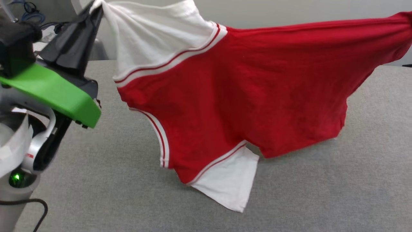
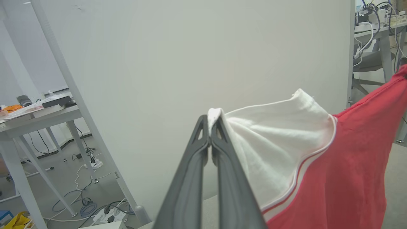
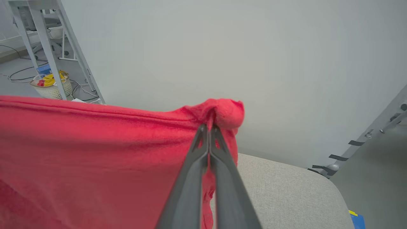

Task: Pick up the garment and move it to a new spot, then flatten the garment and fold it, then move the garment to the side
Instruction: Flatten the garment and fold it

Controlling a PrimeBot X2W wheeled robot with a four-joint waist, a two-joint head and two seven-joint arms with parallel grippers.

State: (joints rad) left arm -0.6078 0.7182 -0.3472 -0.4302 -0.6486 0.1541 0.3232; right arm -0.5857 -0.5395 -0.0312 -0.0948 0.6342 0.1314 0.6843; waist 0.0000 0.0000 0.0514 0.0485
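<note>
Garment (image 1: 244, 96) taut, lower sleeve (image 1: 230, 183) in head view

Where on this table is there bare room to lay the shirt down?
Bare grey table lies front-right, below the red hem of the garment, and front-left, between it and the left arm. The middle is bare too: the white sleeve hangs above it.

Dark tapered fingers (image 1: 75, 42), green wrist shell (image 1: 54, 91), black cable (image 1: 19, 201)
</note>
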